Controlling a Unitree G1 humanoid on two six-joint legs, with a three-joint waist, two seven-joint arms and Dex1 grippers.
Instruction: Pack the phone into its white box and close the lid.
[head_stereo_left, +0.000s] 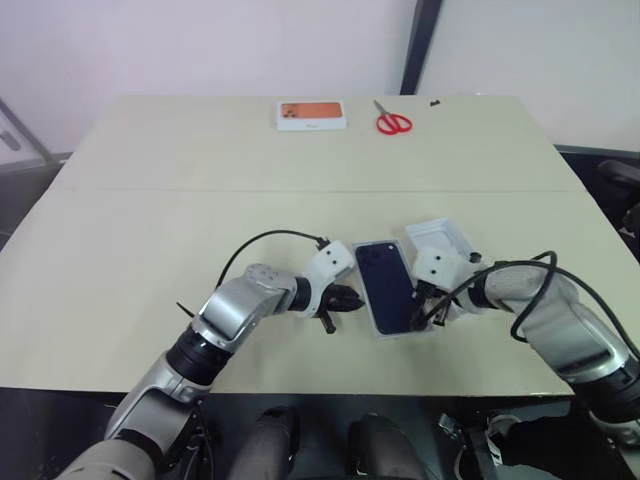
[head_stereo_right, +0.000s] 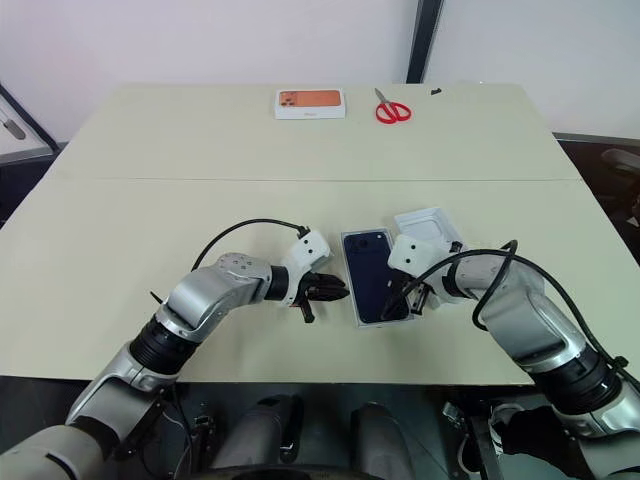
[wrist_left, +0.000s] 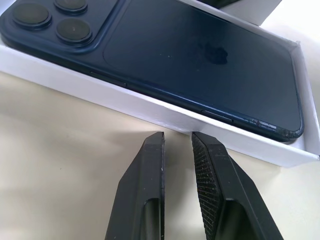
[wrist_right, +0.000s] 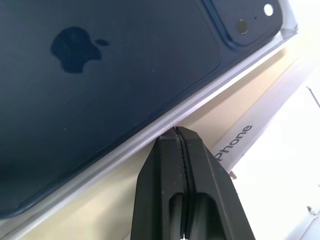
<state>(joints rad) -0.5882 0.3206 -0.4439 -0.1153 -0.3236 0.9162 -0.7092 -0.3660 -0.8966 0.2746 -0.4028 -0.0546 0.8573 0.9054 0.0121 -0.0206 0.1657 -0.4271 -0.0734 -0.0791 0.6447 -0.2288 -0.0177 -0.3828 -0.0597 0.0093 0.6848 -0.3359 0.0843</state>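
Note:
The dark navy phone lies back up in the shallow white box near the table's front edge, camera cluster toward the far end. Just left of the box, my left gripper points at its long side wall. Its fingers stand a narrow gap apart with nothing between them. On the box's right side my right gripper is shut, tips at the box's rim, holding nothing. The white lid lies hollow side up behind the right gripper, and printed lettering shows on its side wall.
An orange-topped box and red scissors lie at the table's far edge, with a small dark object to the right of them. The table's front edge runs close below the white box.

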